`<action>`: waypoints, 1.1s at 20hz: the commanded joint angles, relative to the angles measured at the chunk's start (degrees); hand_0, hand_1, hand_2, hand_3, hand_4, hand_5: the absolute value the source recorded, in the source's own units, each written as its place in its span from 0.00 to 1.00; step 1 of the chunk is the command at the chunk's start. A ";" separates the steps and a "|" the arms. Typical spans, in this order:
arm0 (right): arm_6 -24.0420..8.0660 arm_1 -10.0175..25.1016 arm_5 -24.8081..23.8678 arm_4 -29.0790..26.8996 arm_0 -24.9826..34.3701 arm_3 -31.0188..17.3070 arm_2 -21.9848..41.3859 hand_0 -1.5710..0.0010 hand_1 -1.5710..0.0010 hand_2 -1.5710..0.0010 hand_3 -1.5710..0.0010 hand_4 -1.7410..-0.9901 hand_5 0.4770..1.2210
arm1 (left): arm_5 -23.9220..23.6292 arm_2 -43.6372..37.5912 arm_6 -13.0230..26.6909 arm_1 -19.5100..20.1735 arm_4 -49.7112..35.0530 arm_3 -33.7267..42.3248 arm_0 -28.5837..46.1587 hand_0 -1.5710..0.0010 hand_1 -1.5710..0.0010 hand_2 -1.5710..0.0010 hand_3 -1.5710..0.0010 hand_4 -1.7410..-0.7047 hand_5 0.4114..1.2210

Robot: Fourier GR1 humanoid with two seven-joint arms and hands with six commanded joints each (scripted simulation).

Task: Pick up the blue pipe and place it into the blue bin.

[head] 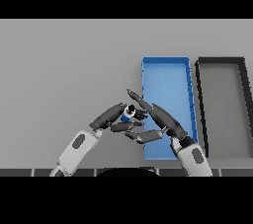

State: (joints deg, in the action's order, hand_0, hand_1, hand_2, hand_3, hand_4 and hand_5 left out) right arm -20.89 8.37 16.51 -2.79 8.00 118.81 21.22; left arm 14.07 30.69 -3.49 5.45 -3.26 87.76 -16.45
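Note:
The blue pipe is short, with a dark open end, and sits just left of the blue bin, near the table's front. My left hand comes in from the lower left, its thumb and fingers curled round the pipe. My right hand reaches in from the lower right over the bin's near left corner. Its fingers are straight and point up-left past the pipe, and its thumb is spread below. The two hands nearly meet at the pipe, and part of the pipe is hidden by fingers.
A dark grey bin stands directly right of the blue bin, the two long sides close together. Bare grey table stretches to the left and behind.

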 commanded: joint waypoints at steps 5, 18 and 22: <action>-2.60 -2.04 1.36 -0.46 7.17 -5.22 0.48 1.00 1.00 1.00 1.00 0.70 0.05 | 0.78 -0.12 0.30 0.47 1.41 0.84 0.98 0.00 0.00 0.00 0.02 0.00 1.00; -2.39 -7.26 6.18 -6.84 14.50 -14.79 0.75 0.14 0.15 0.14 0.20 0.36 0.58 | 2.24 -2.82 2.17 -1.33 2.88 0.84 1.08 0.17 0.18 0.24 0.21 0.07 1.00; 0.22 -6.14 7.02 -1.88 15.20 -14.01 1.70 0.06 0.06 0.06 0.08 0.38 0.83 | 2.78 -3.49 1.30 -1.82 0.98 -0.22 0.50 0.07 0.07 0.13 0.08 0.03 1.00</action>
State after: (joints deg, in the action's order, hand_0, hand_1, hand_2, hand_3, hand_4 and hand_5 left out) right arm -20.82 2.23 23.53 -4.61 23.22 104.78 22.89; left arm 16.95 27.20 -2.47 3.62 -2.40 87.57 -15.97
